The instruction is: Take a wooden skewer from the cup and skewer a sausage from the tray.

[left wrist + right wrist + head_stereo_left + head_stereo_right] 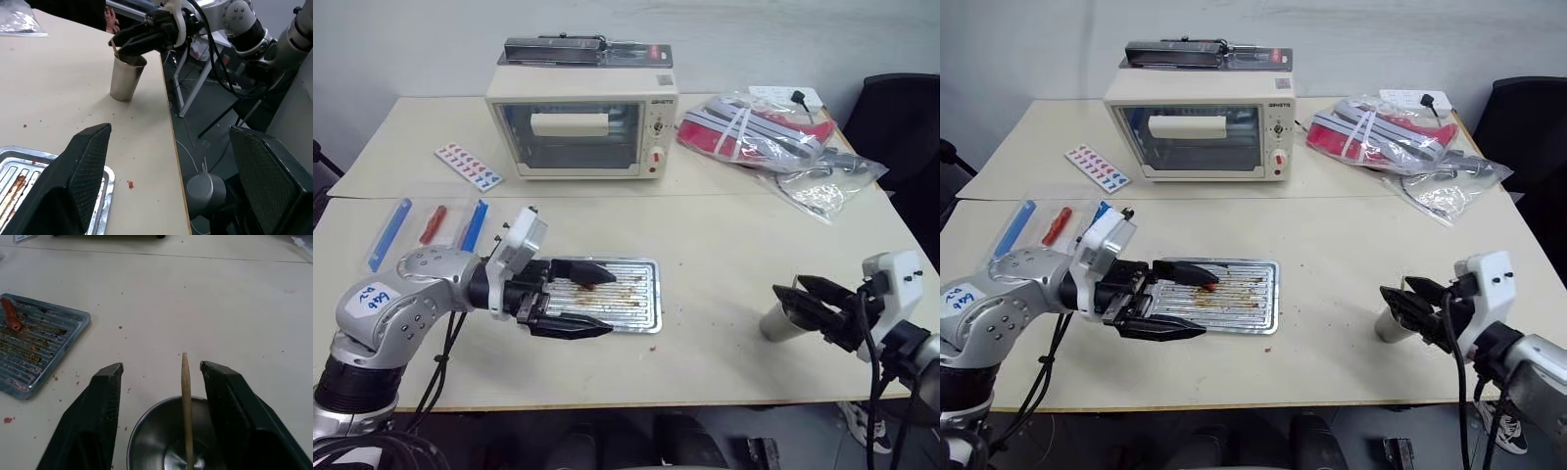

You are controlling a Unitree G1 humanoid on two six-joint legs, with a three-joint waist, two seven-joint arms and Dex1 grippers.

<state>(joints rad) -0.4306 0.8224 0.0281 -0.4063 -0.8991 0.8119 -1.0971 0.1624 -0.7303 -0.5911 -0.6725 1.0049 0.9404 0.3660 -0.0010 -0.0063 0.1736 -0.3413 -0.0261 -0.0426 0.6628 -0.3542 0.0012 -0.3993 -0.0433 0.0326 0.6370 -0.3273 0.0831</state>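
Your right hand [161,377] straddles the skewer [186,396] in the cup [168,438], half open, gripping nothing; left hand [592,299] wide open, empty, over the tray [641,294].

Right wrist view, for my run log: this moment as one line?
right gripper: astride wooden skewer, jaws apart | skewer: in cup | sausage: on tray

Tray [631,294] lying on bench [724,245] front-left, sausage [10,316] resting in it. Cup [126,76] standing near right front edge, wooden skewer [186,396] standing inside. Oven [582,127] sitting behind tray; bags [773,142] lying right of oven.
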